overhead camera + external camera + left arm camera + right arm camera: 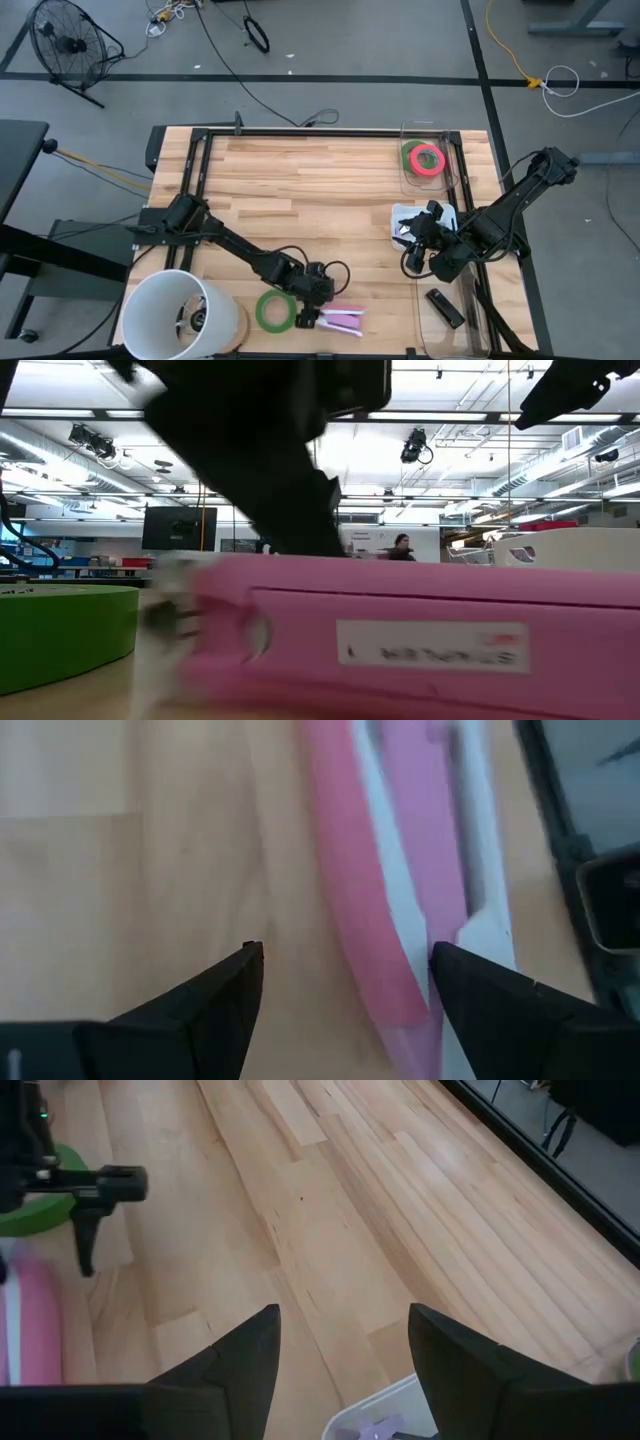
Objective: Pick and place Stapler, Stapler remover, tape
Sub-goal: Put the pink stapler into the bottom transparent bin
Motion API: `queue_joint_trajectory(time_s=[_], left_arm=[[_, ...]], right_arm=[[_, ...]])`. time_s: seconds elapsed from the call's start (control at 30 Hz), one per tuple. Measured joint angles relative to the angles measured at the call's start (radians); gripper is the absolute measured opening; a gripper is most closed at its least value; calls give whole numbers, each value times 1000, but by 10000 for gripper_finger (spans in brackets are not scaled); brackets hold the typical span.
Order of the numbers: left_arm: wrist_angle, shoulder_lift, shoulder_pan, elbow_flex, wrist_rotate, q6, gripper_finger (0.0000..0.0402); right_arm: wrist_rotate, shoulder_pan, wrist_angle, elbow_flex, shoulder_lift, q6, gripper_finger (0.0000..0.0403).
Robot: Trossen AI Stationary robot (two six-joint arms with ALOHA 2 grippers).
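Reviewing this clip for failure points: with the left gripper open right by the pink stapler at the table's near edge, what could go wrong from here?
1. In the left wrist view the pink stapler sits against one finger rather than centred, so closing may push it aside.
2. The green tape roll lies close beside the left gripper; a sweep could knock it.
3. The stapler lies near the table edge, so a nudge might send it off.

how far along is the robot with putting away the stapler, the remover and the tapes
Looks done: a red-pink tape roll on a green one in the clear bin at the table's far right.
In hand: the left tool, open, sits at the pink stapler, not gripping it.
Left: that stapler and the green tape roll beside it. The right tool waits open, empty.
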Motion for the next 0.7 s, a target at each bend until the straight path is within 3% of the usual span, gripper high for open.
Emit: queue_joint_trajectory(time_s=[0.13,0.4,0.7], left_arm=[[-7,0,0,0,-1,28,296],[38,-2,28,28,-31,-59,296],[64,1,25,155,-87,68,296]], right_arm=[[0,0,0,0,0,0,219],[0,-7,1,0,0,0,220],[0,-19,4,0,0,0,220]])
